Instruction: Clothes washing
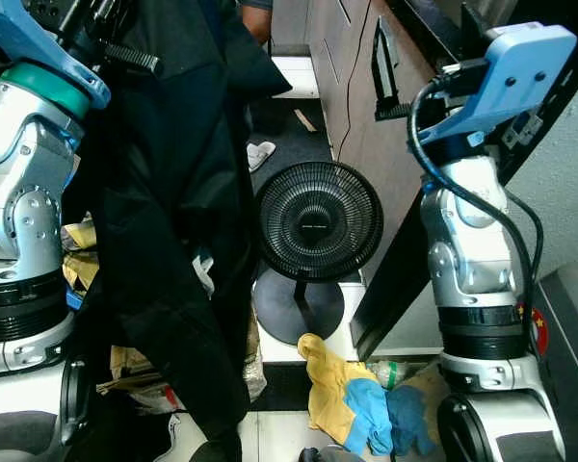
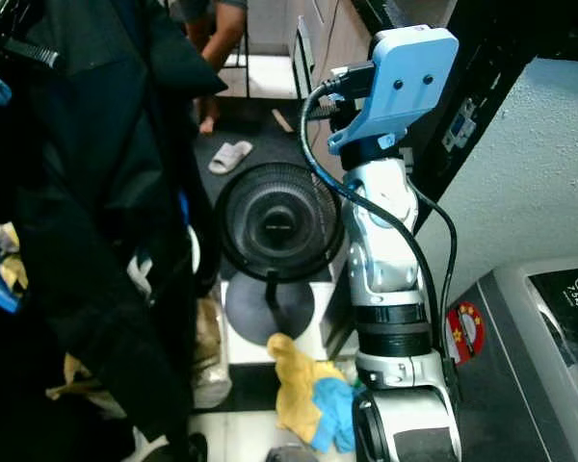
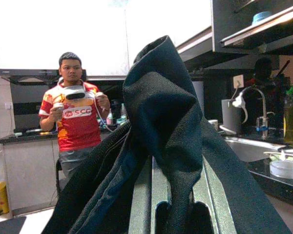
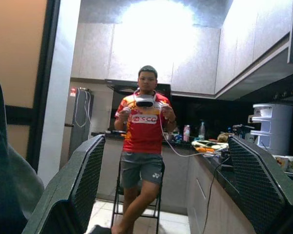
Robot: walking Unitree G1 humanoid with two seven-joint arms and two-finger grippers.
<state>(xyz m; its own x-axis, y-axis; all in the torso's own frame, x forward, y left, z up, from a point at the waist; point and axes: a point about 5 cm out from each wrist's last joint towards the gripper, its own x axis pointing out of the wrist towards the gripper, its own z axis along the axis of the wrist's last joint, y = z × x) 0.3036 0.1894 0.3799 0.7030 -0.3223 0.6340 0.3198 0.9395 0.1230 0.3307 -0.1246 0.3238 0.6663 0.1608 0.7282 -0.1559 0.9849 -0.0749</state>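
The left pincer (image 3: 178, 214) is clamped on a dark garment (image 1: 164, 241); carry it high over the fan (image 1: 318, 223) towards the washing machine (image 2: 530, 366). The right pincer (image 4: 171, 195) gapes, empty.

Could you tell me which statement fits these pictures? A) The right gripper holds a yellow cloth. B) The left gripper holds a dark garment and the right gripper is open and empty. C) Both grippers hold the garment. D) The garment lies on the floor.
B: the dark garment is pinched in the left gripper, while the right gripper has its fingers spread with nothing between them.
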